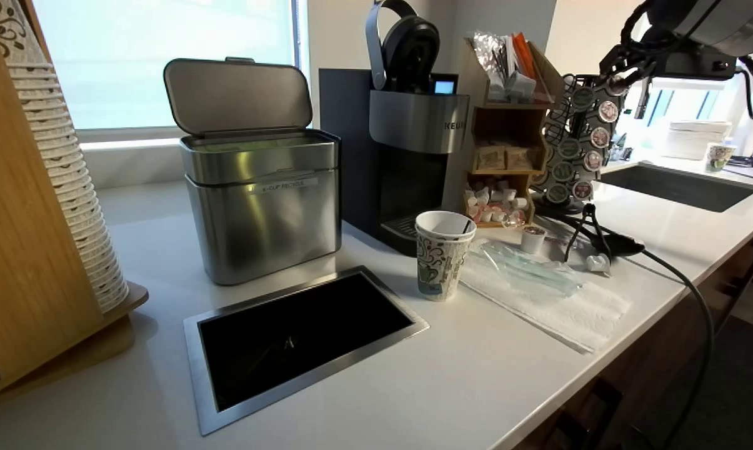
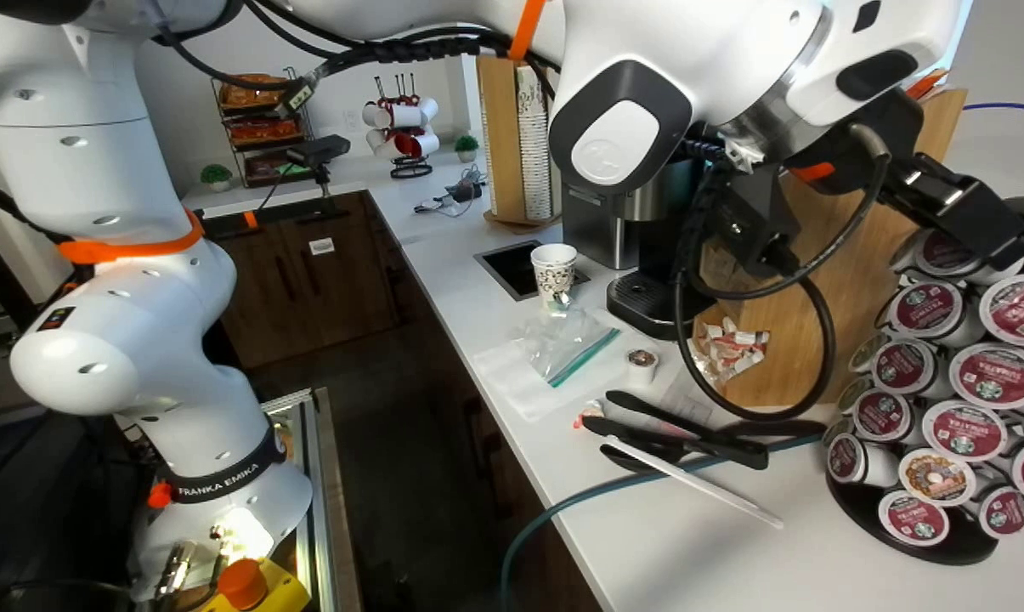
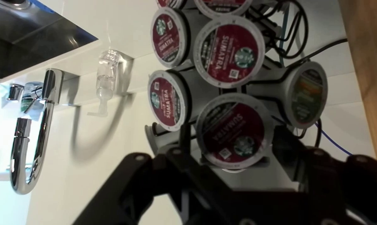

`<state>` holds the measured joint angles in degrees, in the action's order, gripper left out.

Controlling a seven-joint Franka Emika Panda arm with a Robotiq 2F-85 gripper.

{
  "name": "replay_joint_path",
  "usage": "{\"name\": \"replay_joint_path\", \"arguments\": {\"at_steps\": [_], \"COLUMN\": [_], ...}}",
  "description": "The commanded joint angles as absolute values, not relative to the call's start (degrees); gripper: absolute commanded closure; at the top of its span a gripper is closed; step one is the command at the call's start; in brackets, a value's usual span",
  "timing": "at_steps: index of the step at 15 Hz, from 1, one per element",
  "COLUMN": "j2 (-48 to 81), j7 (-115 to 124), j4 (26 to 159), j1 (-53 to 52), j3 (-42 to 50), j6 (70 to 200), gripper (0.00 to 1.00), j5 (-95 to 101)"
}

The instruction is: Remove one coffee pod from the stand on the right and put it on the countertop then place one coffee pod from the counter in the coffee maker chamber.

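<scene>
Black and silver, the coffee maker (image 1: 421,119) is standing on the white countertop (image 1: 451,375), its rounded hinged head (image 1: 412,55) pointing up. Just beside it, the brown wooden shelf unit (image 2: 796,357) is holding small packets (image 1: 492,157). Past that shelf unit from the coffee maker, the stand (image 2: 966,546) is carrying columns of pods (image 2: 996,374), and the white arm (image 2: 681,34) is reaching over to it. Up at the stand's top, the gripper (image 3: 234,142) is straddling a red-lidded Sumatra pod (image 3: 233,128). Its fingers (image 3: 184,140) are standing apart, one on each side; a pale sliver is showing between one of them and the pod's rim, and I can't tell whether the other is touching. A loose pod (image 2: 642,364) is sitting lid-up on the countertop, near the coffee maker. In front of the coffee maker, two nested paper cups (image 1: 442,262) are standing, and on its stand side a paper towel (image 1: 570,319) is lying under a clear plastic bag (image 1: 526,269). On the coffee maker's side away from the stand, a steel bin (image 1: 270,212) is standing with its lid (image 1: 239,97) up.
</scene>
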<state>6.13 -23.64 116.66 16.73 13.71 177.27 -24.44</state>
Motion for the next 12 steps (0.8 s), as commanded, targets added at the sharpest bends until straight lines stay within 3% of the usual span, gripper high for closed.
{"name": "replay_joint_path", "arguments": {"at_steps": [1, 4, 5, 12], "j2": [5.88, 5.32, 5.05, 3.62], "j7": [-25.24, -25.36, -25.40, -25.77], "j4": [116.92, 118.05, 118.49, 119.71], "j1": [17.55, 17.61, 17.64, 17.77], "j3": [13.07, 13.08, 13.04, 12.70], "j6": [175.80, 175.99, 176.14, 177.11], "gripper": [0.24, 0.12, 0.17, 0.18], "j5": [-25.98, -25.86, -25.90, -26.22]}}
